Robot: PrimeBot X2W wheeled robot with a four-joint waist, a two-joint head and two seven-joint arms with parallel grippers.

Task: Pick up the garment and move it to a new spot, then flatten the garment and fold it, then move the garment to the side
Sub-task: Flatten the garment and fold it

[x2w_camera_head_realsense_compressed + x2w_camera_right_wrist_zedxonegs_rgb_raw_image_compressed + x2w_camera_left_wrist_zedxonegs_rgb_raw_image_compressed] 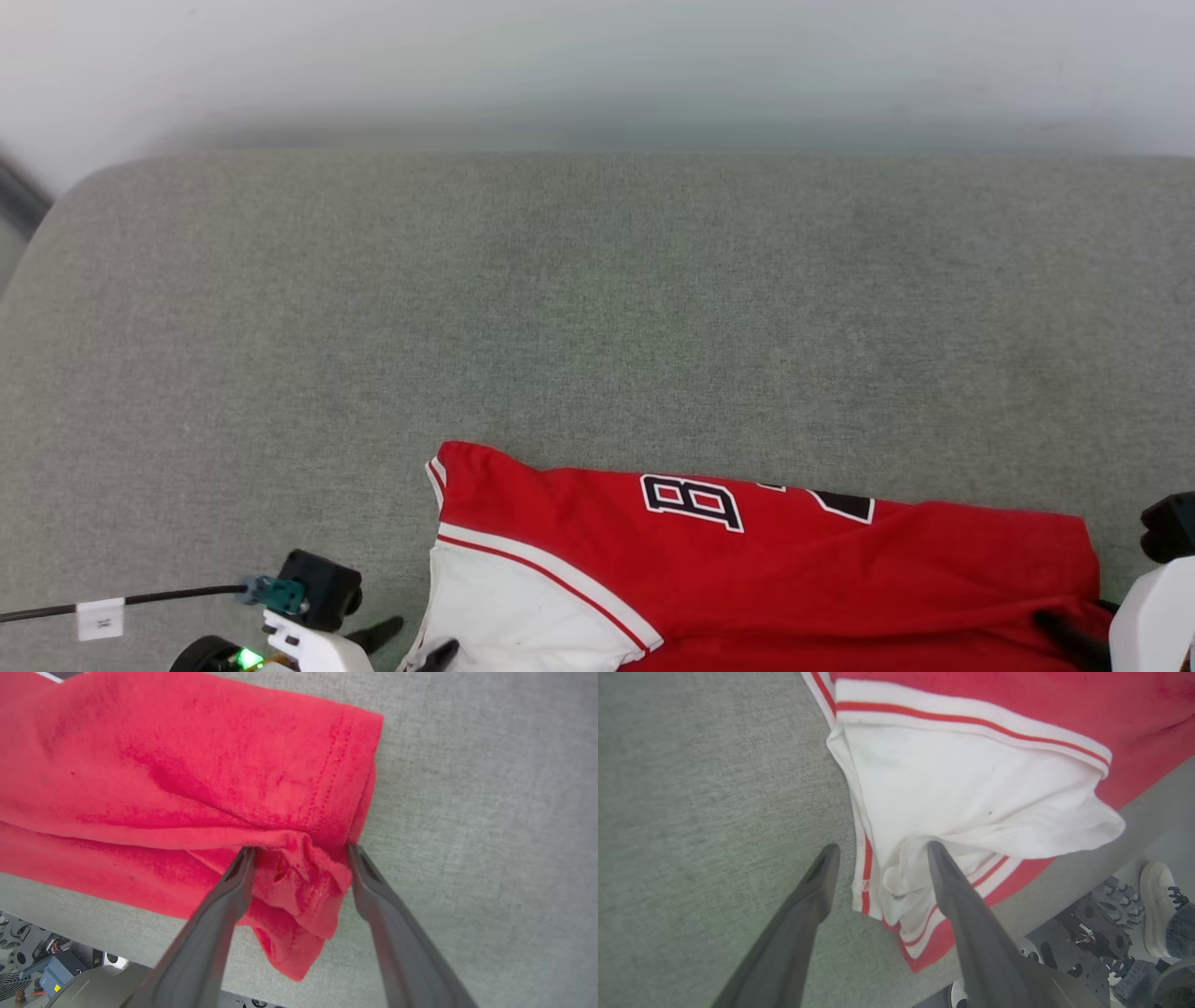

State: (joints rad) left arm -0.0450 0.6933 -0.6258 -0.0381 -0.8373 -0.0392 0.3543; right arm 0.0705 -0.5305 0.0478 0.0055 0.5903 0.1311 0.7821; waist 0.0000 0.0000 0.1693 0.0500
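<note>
Two grippers: the left gripper [882, 847] and the right gripper [301, 849] both stood wide, neither one pinching cloth.
Garment [747, 569]: a red jersey T-shirt with white sleeves and striped trim, doubled over at the near edge of the grey-green woven surface [560, 308], right of centre.
Left end: the white sleeve's striped edge lay between the left fingers.
Right end: the bunched red hem corner lay between the right fingers.
Print: outlined characters near the far fold.

Left claw [881, 849] angled down, fingers spread wide. Right claw [301, 850] same, fingers parted.
</note>
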